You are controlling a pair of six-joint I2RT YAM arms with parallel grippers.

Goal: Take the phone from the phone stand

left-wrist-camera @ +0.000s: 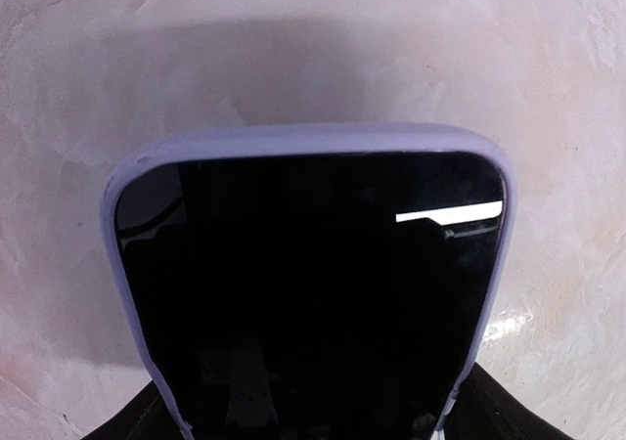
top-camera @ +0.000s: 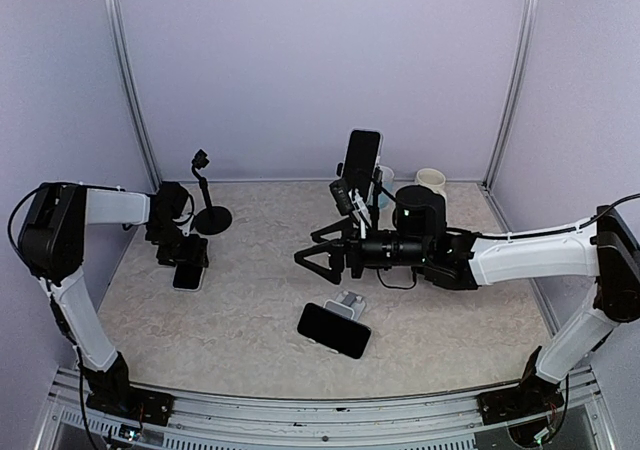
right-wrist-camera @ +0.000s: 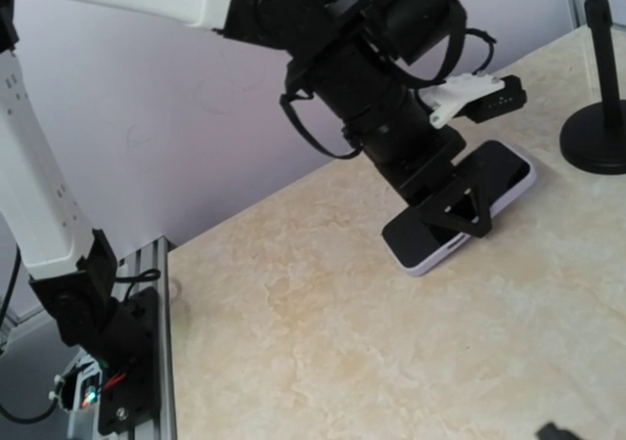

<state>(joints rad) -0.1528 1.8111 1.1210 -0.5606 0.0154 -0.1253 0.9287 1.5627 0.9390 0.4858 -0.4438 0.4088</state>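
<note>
I have two pincers, and I count three phones, three stands and two cups.

Nearest my bases, just on the near side of my right pincer [top-camera: 308, 256], a dark phone [top-camera: 335, 330] leans on a small white stand [top-camera: 351, 302]. My right pincer hangs with its fingers spread wide over the table [top-camera: 250, 300], with bare surface to its left.

Further left, my left pincer [top-camera: 186, 262] pinches the lilac-cased phone [left-wrist-camera: 313, 293] by its two long edges. This phone lies flat on the table, screen up, close to the left wall. The screen is black and glossy. The case is pale lilac with rounded corners.

Just beyond my left pincer stands a black stand [top-camera: 210, 215] with a round base and a bent neck.

Behind my right pincer, an upright phone [top-camera: 362, 158] sits in a tall stand [top-camera: 343, 196]. Two pale cups [top-camera: 431, 180] sit beside it at the back wall.
</note>
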